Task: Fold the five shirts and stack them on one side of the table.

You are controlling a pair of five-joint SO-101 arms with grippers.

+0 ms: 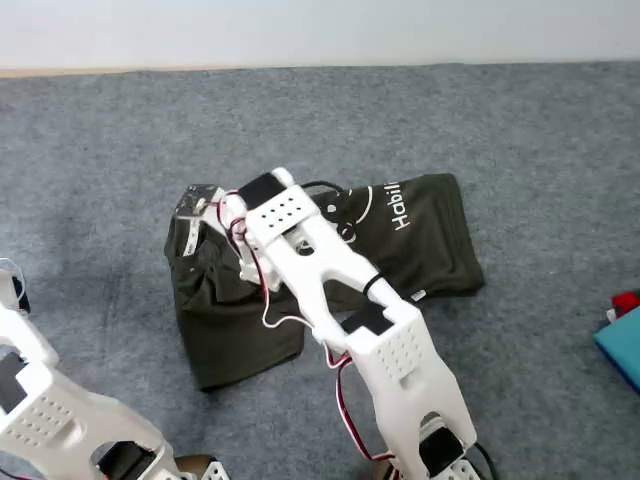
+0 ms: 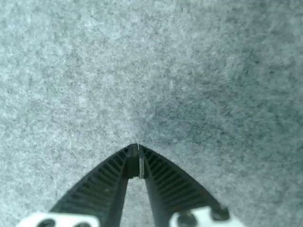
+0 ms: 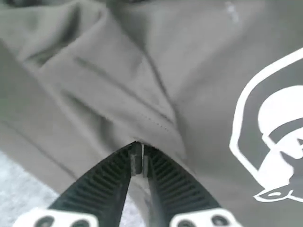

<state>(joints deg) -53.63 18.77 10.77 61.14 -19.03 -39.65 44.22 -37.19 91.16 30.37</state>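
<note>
A dark olive shirt [image 1: 420,240] with a white print lies partly folded in the middle of the grey felt table [image 1: 520,130]. Its left part is bunched up. My right gripper [image 1: 195,225] sits at that bunched left edge, reaching over the shirt from the near side. In the right wrist view my right gripper [image 3: 137,158] is shut on a raised fold of the shirt [image 3: 142,85], with creases running out from the tips. My left arm [image 1: 50,410] stays at the near left corner. My left gripper [image 2: 137,161] is shut over bare felt, holding nothing.
A blue object with a red piece [image 1: 622,340] lies at the right edge of the table. A pale wall [image 1: 320,30] borders the far edge. Bare grey felt [image 1: 90,180] stretches left of and beyond the shirt.
</note>
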